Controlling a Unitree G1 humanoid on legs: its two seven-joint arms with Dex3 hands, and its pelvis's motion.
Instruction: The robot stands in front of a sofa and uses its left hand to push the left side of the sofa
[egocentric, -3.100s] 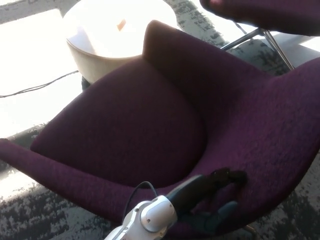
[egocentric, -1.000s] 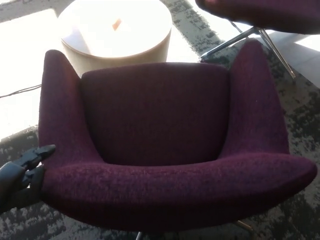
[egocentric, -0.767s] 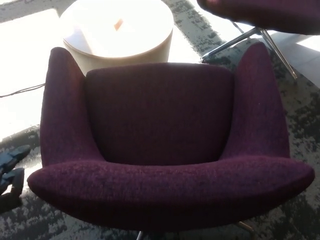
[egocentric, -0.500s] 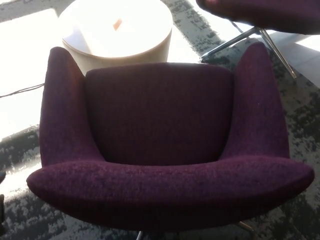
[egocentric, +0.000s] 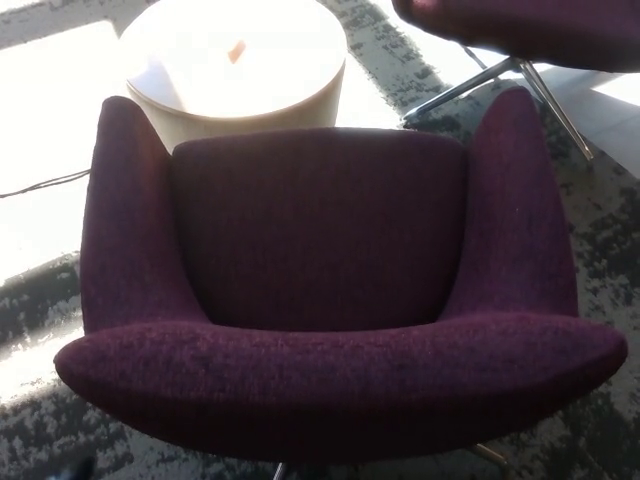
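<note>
One purple sofa (egocentric: 320, 290), centred, back edge nearest the camera. One round white table (egocentric: 235, 65) beyond it. One second purple seat (egocentric: 520, 25), upper right. Patterned carpet (egocentric: 40, 430). Only a dark bit of the left hand is seen; finger state cannot be told.

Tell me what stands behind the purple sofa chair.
Behind the purple fabric sofa chair stands a round cream side table with a small orange item on top. The chair's seat covers the table's lower part and base.

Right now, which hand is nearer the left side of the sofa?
Left. Only a dark bit of the left hand shows at the bottom edge, below the sofa and apart from it. The right hand is not in view.
</note>
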